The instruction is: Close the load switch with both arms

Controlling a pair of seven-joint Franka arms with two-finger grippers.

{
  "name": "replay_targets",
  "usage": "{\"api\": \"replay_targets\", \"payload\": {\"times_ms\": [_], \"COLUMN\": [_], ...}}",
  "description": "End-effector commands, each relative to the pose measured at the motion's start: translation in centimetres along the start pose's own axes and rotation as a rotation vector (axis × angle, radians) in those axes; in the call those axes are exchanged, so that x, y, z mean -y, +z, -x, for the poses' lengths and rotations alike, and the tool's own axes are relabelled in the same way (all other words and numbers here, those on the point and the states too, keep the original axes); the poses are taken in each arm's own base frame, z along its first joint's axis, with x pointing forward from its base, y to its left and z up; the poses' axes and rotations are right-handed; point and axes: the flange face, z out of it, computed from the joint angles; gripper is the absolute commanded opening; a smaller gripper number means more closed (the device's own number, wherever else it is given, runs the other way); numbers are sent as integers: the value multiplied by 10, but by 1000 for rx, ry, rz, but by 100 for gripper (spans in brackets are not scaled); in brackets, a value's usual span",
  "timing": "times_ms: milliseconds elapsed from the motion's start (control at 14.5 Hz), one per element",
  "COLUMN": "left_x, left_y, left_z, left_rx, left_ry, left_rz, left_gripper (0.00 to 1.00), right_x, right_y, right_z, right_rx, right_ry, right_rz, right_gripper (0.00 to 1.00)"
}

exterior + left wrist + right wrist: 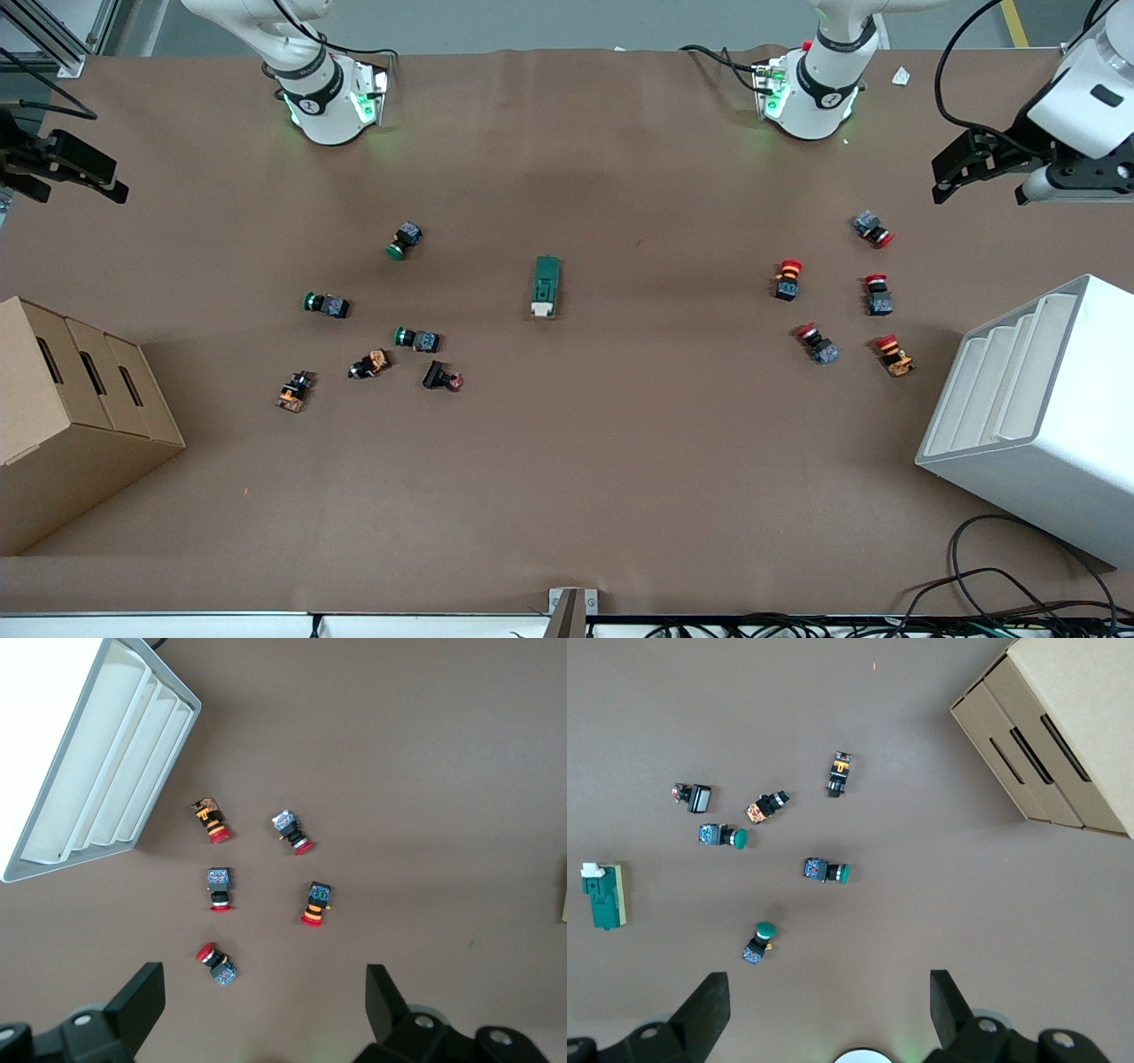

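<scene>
A cardboard box with slotted compartments stands at the right arm's end of the brown table. The right gripper hangs above it at the table's edge, fingers spread wide, holding nothing. A scatter of green push buttons and orange-and-black ones lies on the table between that gripper and the load switch.

The load switch, a dark green block, lies flat at mid-table, its cream lever end turned toward the front camera. It lies well apart from both grippers, untouched, with bare table all around it.

Toward the left arm's end, five red push buttons lie between the switch and the left gripper. That gripper hangs over the table's edge off to one side of a white ribbed tray, fingers likewise wide and empty. Both arm bases show green lights.
</scene>
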Motion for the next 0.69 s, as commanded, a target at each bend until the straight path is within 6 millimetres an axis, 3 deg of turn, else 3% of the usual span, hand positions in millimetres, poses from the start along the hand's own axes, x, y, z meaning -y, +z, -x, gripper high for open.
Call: {"api": "replay_targets", "payload": {"times_ms": [0,621], "left_x": [11,19], "left_y": [-9,-8], "left_z": [5,-2], "left_rx": [-6,2], "left_ry": [20,52], "left_rz": [21,6], "left_gripper": [100,100], "right_x": [-3,-1], "right_y": [-4,-4], "right_z": [1,2], "right_rx": [0,3], "right_ry": [-54,-57], "right_rz": [-9,-7], "right_gripper": [100,100]}}
